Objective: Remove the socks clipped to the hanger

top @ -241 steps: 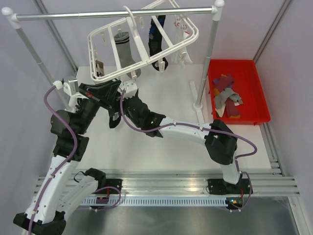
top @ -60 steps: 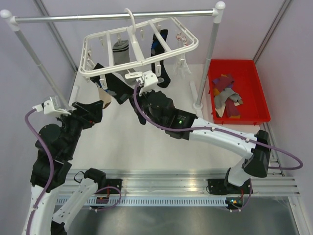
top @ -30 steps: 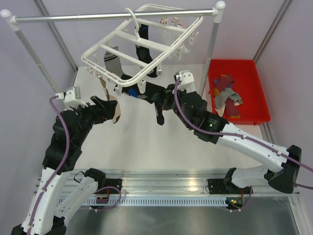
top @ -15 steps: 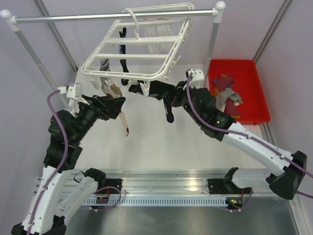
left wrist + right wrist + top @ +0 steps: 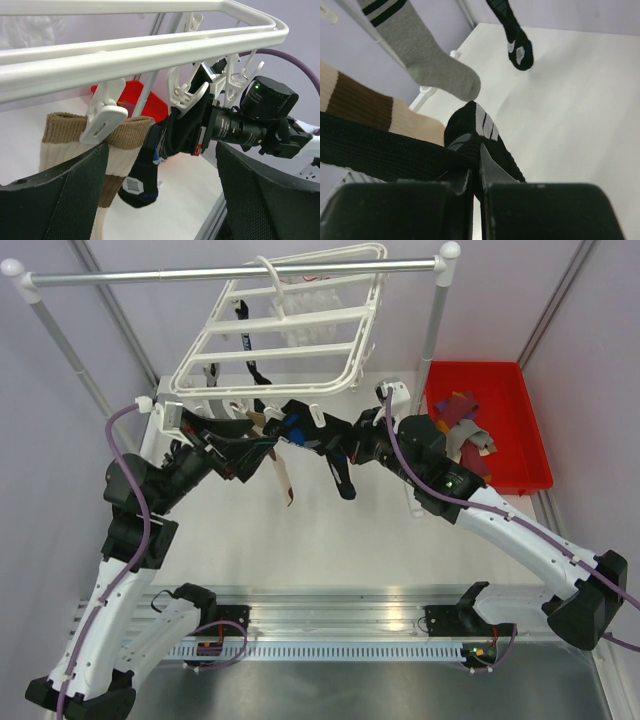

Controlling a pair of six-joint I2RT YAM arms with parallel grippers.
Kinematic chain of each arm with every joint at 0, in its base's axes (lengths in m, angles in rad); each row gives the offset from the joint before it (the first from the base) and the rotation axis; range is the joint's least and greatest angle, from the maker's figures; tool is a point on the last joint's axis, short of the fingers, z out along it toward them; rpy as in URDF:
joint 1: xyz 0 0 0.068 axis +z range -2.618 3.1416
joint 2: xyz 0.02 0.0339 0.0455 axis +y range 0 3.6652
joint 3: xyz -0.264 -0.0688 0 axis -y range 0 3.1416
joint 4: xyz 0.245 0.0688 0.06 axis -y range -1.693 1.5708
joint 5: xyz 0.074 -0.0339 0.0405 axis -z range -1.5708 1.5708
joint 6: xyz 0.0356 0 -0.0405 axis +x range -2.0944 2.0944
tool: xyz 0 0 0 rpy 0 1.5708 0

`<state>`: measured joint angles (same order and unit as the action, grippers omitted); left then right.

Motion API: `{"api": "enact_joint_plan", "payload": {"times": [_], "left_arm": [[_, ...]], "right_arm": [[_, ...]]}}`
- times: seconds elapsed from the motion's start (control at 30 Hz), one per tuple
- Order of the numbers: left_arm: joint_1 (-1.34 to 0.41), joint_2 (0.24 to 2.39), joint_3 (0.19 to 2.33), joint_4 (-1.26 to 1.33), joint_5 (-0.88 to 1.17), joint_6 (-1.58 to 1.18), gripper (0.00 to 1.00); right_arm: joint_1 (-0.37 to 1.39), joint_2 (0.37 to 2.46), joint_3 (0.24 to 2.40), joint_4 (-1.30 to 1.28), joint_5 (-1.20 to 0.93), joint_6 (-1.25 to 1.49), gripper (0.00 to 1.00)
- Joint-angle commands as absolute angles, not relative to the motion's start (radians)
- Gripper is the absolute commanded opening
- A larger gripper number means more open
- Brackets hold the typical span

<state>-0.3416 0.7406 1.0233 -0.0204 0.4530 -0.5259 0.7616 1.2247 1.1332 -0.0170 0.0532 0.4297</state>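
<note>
Swung steeper than a second ago, the hanger [image 5: 290, 340] hangs tilted. The right gripper [image 5: 476, 162] is clamped on the black sock [image 5: 395, 150], which stretches from a near-bar clip. The left gripper [image 5: 160, 200] gapes wide and empty at the clipped brown-and-cream sock [image 5: 60, 135] — bare table [image 5: 300, 540] below.

White links [image 5: 520, 530], black joints [image 5: 135, 490], purple cables [image 5: 113, 432], green light [image 5: 256, 85].

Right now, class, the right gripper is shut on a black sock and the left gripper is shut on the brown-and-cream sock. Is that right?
Not quite. The left gripper is open, not shut. The left wrist view shows its fingers wide apart, with the brown-and-cream sock hanging ungripped from its clip. The right gripper is indeed shut on the black sock.
</note>
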Motion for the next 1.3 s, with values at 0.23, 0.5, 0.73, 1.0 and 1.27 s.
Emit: {"api": "enact_joint_plan", "payload": {"times": [0.23, 0.5, 0.73, 1.0, 1.27], "left_arm": [[-0.337, 0.719, 1.015, 0.097, 0.505, -0.493, 0.89], [-0.336, 0.73, 1.045, 0.144, 0.485, -0.511, 0.89], [-0.336, 0.759, 1.062, 0.159, 0.428, -0.515, 0.89], [-0.336, 0.792, 1.069, 0.206, 0.338, -0.546, 0.88], [-0.336, 0.802, 1.06, 0.242, 0.318, -0.565, 0.84]], "right_arm": [[0.758, 1.183, 1.144, -0.051, -0.159, 0.477, 0.01], [0.736, 1.198, 1.151, -0.078, -0.288, 0.505, 0.01], [0.73, 1.197, 1.144, -0.077, -0.328, 0.517, 0.01], [0.729, 1.201, 1.144, -0.077, -0.348, 0.52, 0.01], [0.724, 1.203, 1.144, -0.078, -0.357, 0.517, 0.01]]}}
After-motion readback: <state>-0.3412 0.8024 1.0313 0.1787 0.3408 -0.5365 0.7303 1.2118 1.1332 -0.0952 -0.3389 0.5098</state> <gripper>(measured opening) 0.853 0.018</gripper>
